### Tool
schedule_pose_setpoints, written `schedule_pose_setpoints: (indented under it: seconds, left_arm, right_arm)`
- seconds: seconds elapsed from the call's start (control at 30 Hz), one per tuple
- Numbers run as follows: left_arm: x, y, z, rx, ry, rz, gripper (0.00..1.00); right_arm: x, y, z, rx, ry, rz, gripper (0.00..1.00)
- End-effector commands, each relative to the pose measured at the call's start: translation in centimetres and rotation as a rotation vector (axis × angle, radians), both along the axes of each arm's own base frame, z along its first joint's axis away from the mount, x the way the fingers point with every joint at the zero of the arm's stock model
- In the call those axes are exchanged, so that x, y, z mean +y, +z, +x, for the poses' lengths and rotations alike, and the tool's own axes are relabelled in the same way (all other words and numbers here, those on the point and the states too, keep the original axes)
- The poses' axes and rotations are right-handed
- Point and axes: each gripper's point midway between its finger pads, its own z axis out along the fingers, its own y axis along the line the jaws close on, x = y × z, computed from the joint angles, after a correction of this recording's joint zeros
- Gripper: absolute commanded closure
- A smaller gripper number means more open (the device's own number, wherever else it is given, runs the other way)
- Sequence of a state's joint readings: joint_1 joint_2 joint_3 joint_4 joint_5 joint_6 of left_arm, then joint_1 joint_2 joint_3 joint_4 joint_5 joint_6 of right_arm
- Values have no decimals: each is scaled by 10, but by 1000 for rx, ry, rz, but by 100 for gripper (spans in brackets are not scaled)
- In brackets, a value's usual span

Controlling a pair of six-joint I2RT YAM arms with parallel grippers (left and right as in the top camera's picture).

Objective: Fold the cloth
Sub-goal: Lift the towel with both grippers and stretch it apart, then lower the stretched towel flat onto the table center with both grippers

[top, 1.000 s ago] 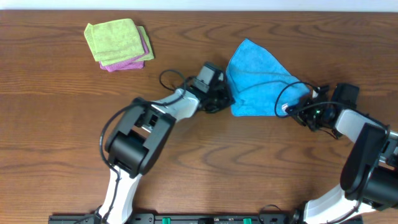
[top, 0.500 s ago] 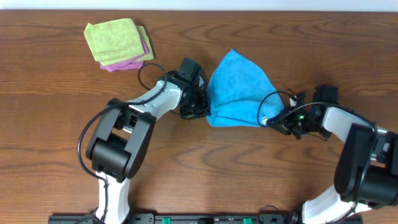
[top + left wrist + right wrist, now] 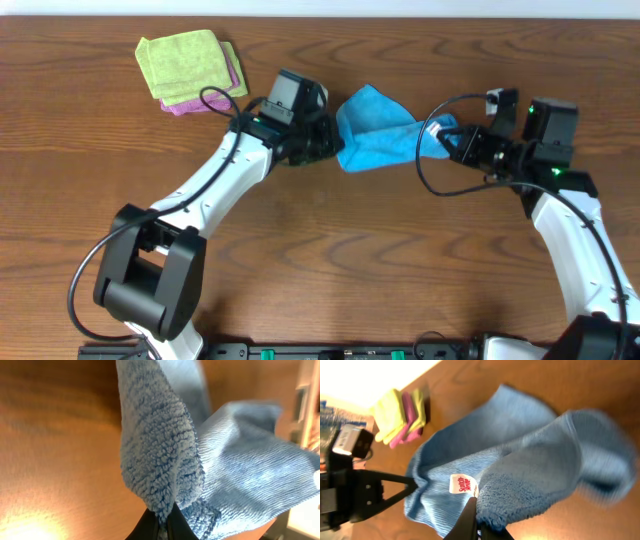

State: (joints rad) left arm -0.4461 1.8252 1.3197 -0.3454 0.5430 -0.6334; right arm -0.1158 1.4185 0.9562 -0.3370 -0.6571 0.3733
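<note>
The sky-blue cloth (image 3: 372, 135) hangs bunched above the table between my two grippers. My left gripper (image 3: 330, 150) is shut on its left corner; in the left wrist view the terry cloth (image 3: 165, 455) rises from the closed black fingers (image 3: 165, 522). My right gripper (image 3: 452, 140) is shut on the right corner. In the right wrist view the cloth (image 3: 530, 465) shows its white tag (image 3: 462, 483) just above the closed fingers (image 3: 476, 522), and the left gripper holds the far corner.
A lime-green folded cloth (image 3: 185, 60) lies on a pink-purple folded cloth (image 3: 212, 101) at the back left of the wooden table (image 3: 330, 260); both show in the right wrist view (image 3: 400, 415). Black cables loop near both wrists.
Both grippers have lifted the cloth off the table and carried it toward the back; it went from lying rumpled to hanging bunched. Both arms have risen.
</note>
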Motion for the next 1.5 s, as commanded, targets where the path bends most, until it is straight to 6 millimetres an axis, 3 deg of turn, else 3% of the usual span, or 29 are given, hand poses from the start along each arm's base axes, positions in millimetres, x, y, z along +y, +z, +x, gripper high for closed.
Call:
schedule_pose_setpoints:
  seconds: [0.0, 0.23, 0.37, 0.53, 0.63, 0.8, 1.03, 1.23, 1.4, 1.47]
  left_arm:
    - [9, 22, 28, -59, 85, -22, 94]
    - [29, 69, 83, -268, 212, -27, 94]
    - [37, 89, 103, -364, 255, -44, 94]
    - [49, 95, 120, -445, 315, -7, 94]
    - [52, 88, 130, -457, 329, -2, 95]
    - [62, 78, 145, -468, 354, -2, 94]
    - [87, 97, 163, -523, 408, -19, 94]
    - [79, 113, 164, -550, 375, -52, 94]
    - [77, 118, 164, -552, 361, -65, 94]
    - [74, 117, 162, -550, 344, -68, 94]
  right_arm:
    - [-8, 20, 18, -56, -55, -46, 99]
    - [-20, 48, 61, -189, -102, -92, 99]
    - [-20, 52, 89, -212, -96, -93, 99]
    - [-15, 65, 130, -261, -84, -113, 99]
    - [-13, 76, 147, -299, -85, -136, 99]
    - [-19, 88, 157, -341, -109, -186, 99]
    - [-28, 102, 166, -402, -152, -228, 99]
    - [-26, 118, 169, -440, -149, -228, 99]
    - [-27, 151, 174, -517, -145, -247, 99]
    - [-27, 153, 173, -517, -140, -255, 99]
